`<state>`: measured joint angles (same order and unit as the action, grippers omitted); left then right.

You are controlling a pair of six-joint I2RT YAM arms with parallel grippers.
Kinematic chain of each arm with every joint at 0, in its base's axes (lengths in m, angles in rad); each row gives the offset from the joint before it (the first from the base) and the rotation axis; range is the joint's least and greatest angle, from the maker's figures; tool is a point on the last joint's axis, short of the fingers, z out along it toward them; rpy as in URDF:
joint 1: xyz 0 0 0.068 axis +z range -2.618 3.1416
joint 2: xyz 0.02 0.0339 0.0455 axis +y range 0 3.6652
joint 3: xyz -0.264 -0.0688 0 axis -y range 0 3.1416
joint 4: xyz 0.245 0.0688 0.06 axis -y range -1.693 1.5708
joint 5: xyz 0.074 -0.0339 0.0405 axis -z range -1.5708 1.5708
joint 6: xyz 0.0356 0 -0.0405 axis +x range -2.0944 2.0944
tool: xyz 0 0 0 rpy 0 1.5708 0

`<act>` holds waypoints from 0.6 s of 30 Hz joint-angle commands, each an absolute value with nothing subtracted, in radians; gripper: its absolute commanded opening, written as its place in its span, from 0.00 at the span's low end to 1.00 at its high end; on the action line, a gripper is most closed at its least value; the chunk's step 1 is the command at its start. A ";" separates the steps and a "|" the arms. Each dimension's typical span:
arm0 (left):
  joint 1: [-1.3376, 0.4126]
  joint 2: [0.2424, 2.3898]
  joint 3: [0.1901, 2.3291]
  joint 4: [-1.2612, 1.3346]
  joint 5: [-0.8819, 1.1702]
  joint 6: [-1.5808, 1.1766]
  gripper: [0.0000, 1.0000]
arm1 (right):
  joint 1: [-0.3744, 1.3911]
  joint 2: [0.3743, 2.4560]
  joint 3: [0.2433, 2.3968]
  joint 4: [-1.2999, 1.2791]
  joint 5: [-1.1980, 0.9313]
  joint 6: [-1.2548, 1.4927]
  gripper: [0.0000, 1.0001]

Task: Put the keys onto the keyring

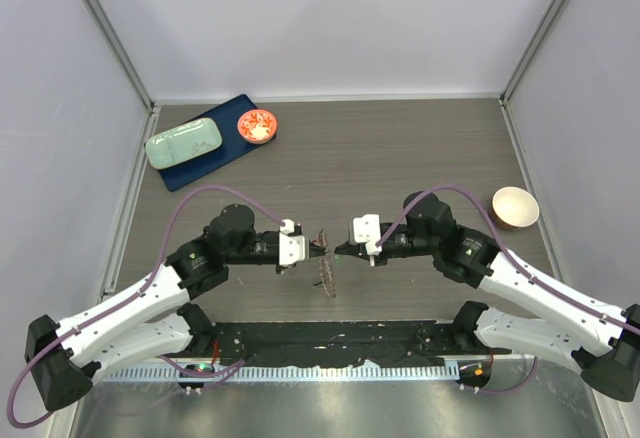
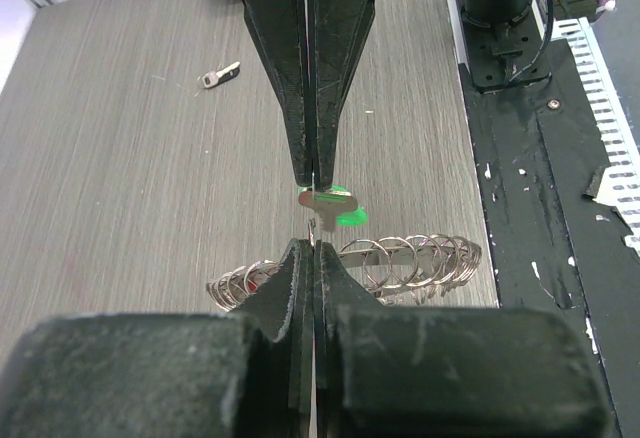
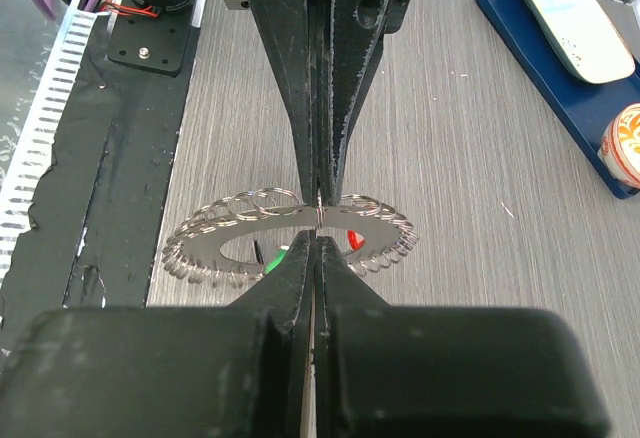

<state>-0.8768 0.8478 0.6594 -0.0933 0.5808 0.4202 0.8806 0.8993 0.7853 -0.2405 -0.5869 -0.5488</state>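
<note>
The keyring (image 1: pixel 326 273), a flat grey disc fringed with small silver rings, hangs above the table between my two grippers. My left gripper (image 1: pixel 318 249) is shut on one small ring at its edge; its jaws (image 2: pixel 315 243) pinch a wire loop, with the keyring (image 2: pixel 420 258) just beyond. My right gripper (image 1: pixel 338 249) is shut, tip to tip with the left. In the right wrist view my right gripper (image 3: pixel 316 240) meets the keyring (image 3: pixel 220 238). A red tag (image 3: pixel 355 240) and a green tag (image 3: pixel 272 256) show at the disc's hole.
A loose untagged key (image 2: pixel 220 75) lies on the table behind. A blue tray (image 1: pixel 205 170) at the far left holds a mint case (image 1: pixel 184 142) and a red bowl (image 1: pixel 258 125). A cream bowl (image 1: pixel 515 208) stands at the right. A black base plate (image 1: pixel 330 343) runs along the near edge.
</note>
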 commanded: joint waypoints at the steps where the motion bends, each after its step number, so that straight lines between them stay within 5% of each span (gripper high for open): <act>1: -0.884 0.828 0.663 -0.005 0.575 0.405 0.00 | 0.891 0.896 0.819 -0.207 -0.574 -0.566 0.01; 18: -0.884 0.838 0.667 -0.005 0.598 0.391 0.00 | 0.897 0.893 0.811 -0.190 -0.569 -0.561 0.01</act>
<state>-0.8776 0.8478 0.6579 -0.0864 0.5770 0.4030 0.8909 0.8989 0.7853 -0.2401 -0.5690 -0.5522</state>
